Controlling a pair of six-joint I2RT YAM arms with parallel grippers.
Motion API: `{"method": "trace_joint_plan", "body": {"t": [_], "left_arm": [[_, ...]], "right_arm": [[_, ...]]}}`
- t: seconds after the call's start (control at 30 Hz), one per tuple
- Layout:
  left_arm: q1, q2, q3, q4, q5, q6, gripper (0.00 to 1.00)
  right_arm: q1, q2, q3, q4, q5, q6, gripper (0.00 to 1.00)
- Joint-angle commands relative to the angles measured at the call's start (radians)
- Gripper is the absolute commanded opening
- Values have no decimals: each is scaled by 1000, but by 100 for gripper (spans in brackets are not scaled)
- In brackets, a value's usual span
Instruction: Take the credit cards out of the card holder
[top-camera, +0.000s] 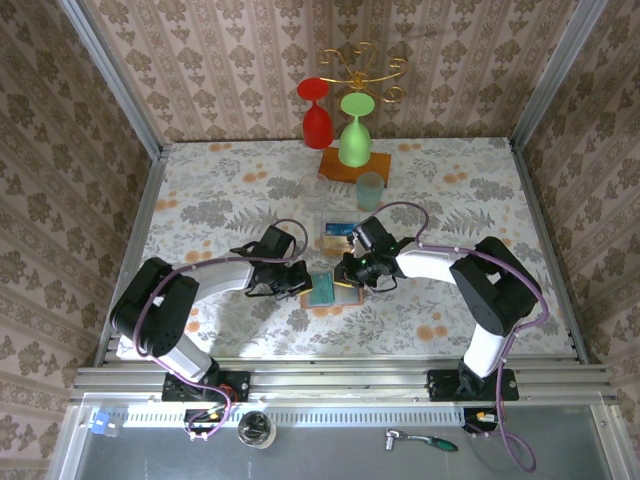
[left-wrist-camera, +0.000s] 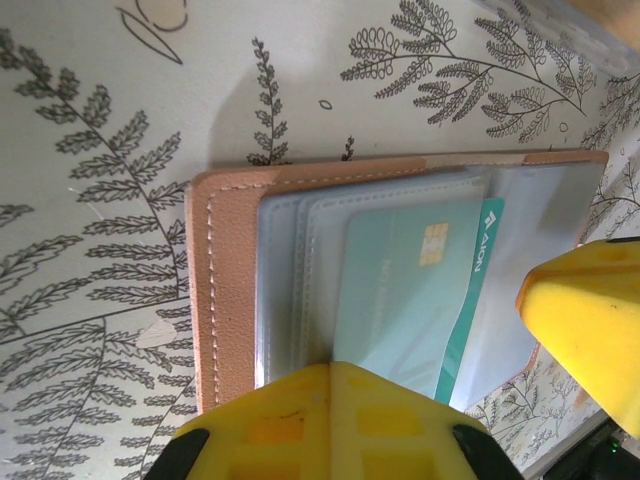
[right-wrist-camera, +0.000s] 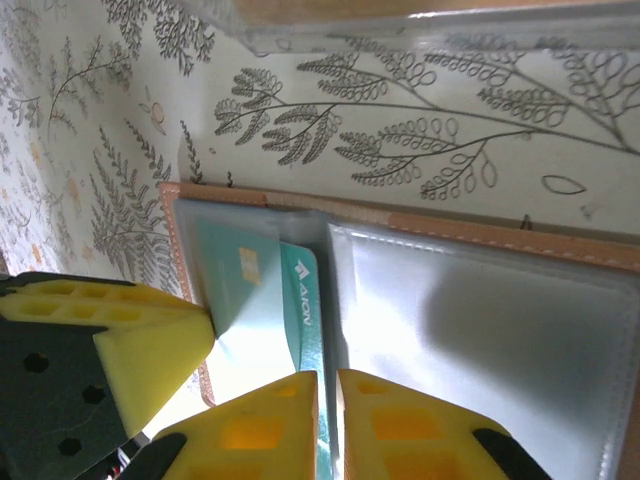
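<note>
The clenched left gripper (top-camera: 302, 283) is pressing down the open card holder (left-wrist-camera: 225, 290) lying on the table (top-camera: 200, 210); the right gripper (right-wrist-camera: 328, 400) is opening at a teal credit card (right-wrist-camera: 300, 290) sticking out of its pocket; farther back, a red goblet (top-camera: 317, 118) is hanging inverted.

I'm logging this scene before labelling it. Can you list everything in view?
card holder: one, tan with grey-blue pockets, open, table centre
credit cards: at least two, teal, in the holder's pocket
goblets: two, red and green, upside down, back centre
gold rack: one, above the goblets
wooden block: one, orange-brown, by the green goblet
clear cups: two, in front of the block
table: one, pale floral cover
left end effector: one, yellow, fingers together over the holder
right end effector: one, yellow, narrow gap between fingers, over the holder
</note>
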Motion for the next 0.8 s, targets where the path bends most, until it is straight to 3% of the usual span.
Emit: {"method": "trace_joint_plan", "body": {"t": [0.0, 0.77], "left_arm": [[-2, 20, 21, -33, -13, 6, 2], [-20, 53, 53, -31, -3, 2, 2]], "right_arm": [[8, 12, 11, 2, -35, -7, 18], [19, 72, 27, 47, -93, 4, 19]]}}
